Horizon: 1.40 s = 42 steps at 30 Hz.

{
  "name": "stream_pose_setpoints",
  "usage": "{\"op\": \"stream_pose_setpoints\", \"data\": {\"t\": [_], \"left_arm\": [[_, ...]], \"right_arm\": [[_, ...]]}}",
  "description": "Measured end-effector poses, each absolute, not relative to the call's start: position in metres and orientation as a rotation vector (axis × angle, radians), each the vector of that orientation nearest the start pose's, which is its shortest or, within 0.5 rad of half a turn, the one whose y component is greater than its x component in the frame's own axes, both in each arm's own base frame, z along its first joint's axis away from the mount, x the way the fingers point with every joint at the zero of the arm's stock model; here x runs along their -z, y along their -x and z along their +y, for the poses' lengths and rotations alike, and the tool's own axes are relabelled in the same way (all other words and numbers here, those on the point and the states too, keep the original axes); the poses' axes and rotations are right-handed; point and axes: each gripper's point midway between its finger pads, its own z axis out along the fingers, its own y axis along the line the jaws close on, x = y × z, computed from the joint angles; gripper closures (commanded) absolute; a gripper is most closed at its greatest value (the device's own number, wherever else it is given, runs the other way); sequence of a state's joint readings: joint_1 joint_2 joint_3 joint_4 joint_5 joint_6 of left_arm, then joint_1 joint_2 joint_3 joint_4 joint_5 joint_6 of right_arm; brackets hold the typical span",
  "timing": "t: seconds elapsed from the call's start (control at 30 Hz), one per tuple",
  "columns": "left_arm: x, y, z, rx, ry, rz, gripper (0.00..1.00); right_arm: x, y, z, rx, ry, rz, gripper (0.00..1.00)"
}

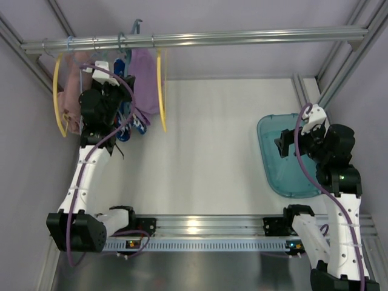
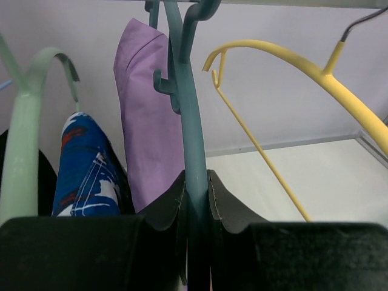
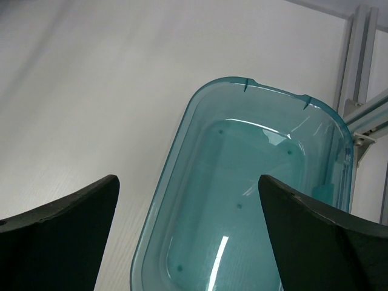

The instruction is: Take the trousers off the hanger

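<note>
The left gripper (image 2: 196, 182) is clamped on the hanger (image 2: 188, 121). Its two dark fingers (image 2: 163, 206) press together on either side of the thin teal stem, well below the hook. The hook is over the metal rail (image 1: 242, 37) at the far side of the bench (image 1: 212, 151).

The trousers (image 2: 148, 121) hang straight down as a flat lilac fold, just left of the stem and touching it in the left wrist view. How they are fastened to the hanger cannot be made out. In the top view they sit under the left part of the rail, between the left arm and a yellow hanger (image 1: 161, 91).

To the left of the trousers hangs a blue, red and white patterned garment (image 2: 85, 170). Next to that is a pale green hanger (image 2: 24, 139). Further left on the rail is a pink garment (image 1: 73, 91), with another yellow hanger (image 1: 57, 100) around it.

On the right side of the bench stands a see-through teal tub (image 1: 285, 173), well apart from the clothes. Inside it only its own smooth bottom shows, with a few small dimples and streaks of reflected light.

The right gripper (image 3: 188, 182) hovers over the tub's left rim. Its fingers (image 3: 60, 224) are spread wide apart and grip nothing.
</note>
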State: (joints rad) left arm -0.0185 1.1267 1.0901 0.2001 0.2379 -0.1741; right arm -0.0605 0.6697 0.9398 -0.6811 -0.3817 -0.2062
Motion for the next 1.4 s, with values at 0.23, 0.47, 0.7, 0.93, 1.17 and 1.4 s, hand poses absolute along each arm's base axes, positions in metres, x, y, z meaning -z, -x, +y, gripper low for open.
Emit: {"op": "stream_pose_setpoints", "data": {"t": [0.23, 0.47, 0.7, 0.93, 1.17, 1.4], "left_arm": [[-0.402, -0.41, -0.073, 0.246, -0.223, 1.363, 1.0], [-0.404, -0.411, -0.081, 0.159, -0.303, 1.329, 1.0], [-0.409, -0.408, -0.079, 0.055, -0.347, 1.296, 1.0], [-0.411, -0.407, -0.074, -0.021, -0.363, 1.285, 1.0], [-0.408, -0.407, -0.075, 0.014, -0.309, 1.307, 0.78], [-0.482, -0.373, -0.072, 0.059, -0.252, 1.138, 0.55]], "right_arm": [[-0.263, -0.24, 0.043, -0.206, 0.385, 1.929, 0.0], [-0.26, -0.24, 0.042, -0.204, 0.383, 1.934, 0.01], [-0.258, -0.242, 0.042, -0.206, 0.382, 1.942, 0.01], [-0.254, -0.245, 0.042, -0.216, 0.375, 1.963, 0.01], [-0.249, -0.249, 0.042, -0.223, 0.373, 1.986, 0.01], [-0.249, -0.249, 0.042, -0.219, 0.379, 1.984, 0.01]]}}
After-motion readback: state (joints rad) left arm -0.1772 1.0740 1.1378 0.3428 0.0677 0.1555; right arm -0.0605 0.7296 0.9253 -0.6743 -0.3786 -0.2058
